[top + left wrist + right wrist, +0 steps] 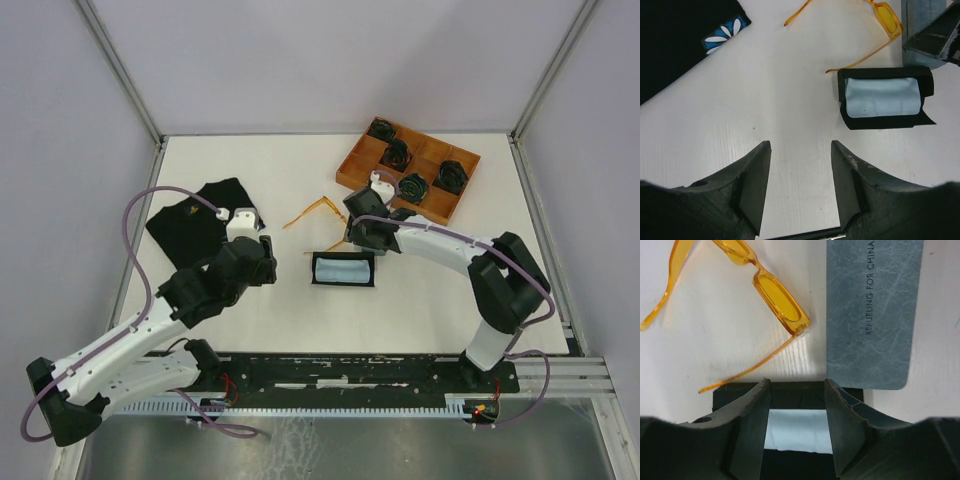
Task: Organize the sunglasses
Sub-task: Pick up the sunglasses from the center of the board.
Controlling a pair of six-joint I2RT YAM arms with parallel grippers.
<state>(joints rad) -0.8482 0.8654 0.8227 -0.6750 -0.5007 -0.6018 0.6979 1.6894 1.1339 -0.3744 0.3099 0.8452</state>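
Mid-table, just on the far side of the open black case [842, 95], lie the translucent orange sunglasses [777, 302], flat on the white table [790, 90]. They are near the case but not in it. A light blue cloth [882, 97] lines the case. A closed grey-blue case [872, 310] sits just beside the glasses on the side toward the right edge.

Right gripper [796, 390]: jaws parted about halfway, nothing between them, hovering over the far rim of the open case. Left gripper [800, 150]: jaws also parted and empty, over bare table on the left-edge side of the case.

Step in hand looks like the pickup of the orange pair by the right arm. To do it well:
- Shift toward the far edge.
- Turn the wrist so the jaws cross the thin front bar.
- Pinch at the bridge or beside a hinge, not on a temple tip, which would flex and slip.
- Go low, because the frame is thin.
- The splayed temples probably need folding before the pair fits the case.

Orientation: both temples are unfolded and trail toward the left edge. The lens front faces the right edge. The long axis of the front bar runs roughly from far edge to near edge, slightly slanted.
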